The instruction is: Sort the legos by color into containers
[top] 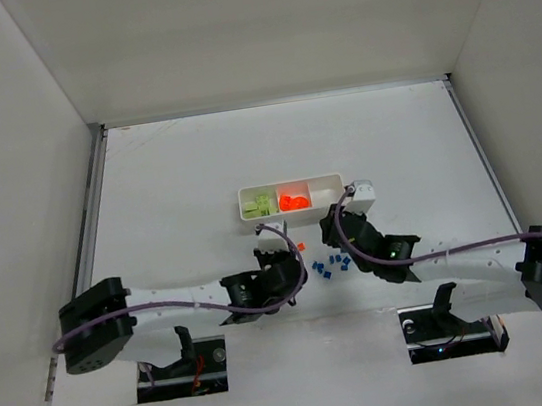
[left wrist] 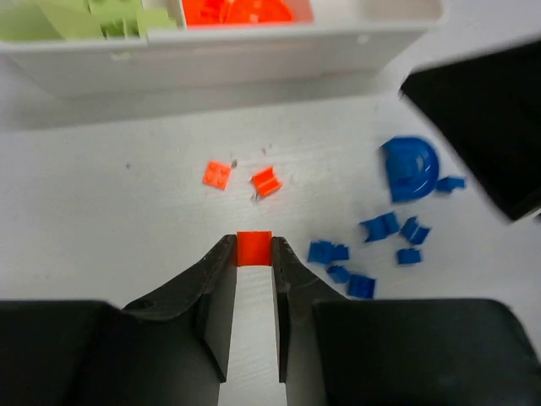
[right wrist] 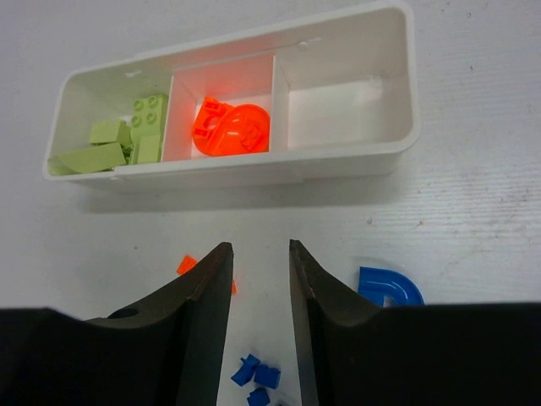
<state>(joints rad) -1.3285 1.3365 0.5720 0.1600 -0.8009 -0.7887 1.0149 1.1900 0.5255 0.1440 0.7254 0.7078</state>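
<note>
My left gripper (left wrist: 254,244) is shut on a small orange brick (left wrist: 254,250) low over the table, in front of the white three-compartment tray (left wrist: 211,55). Two more orange bricks (left wrist: 217,174) lie loose ahead of it. Several blue bricks (left wrist: 338,252) and a curved blue piece (left wrist: 410,167) lie to its right. My right gripper (right wrist: 258,249) is open and empty, above the table before the tray (right wrist: 397,148). Lime green bricks (right wrist: 127,139) fill the left compartment, orange pieces (right wrist: 228,127) the middle one; the right compartment holds nothing. From above, both grippers (top: 294,260) (top: 339,219) flank the blue pile (top: 330,265).
The white camera housing on my right gripper shows at the tray's right end. White walls enclose the table on three sides. The right arm (left wrist: 490,127) shows as a dark shape at the right of the left wrist view.
</note>
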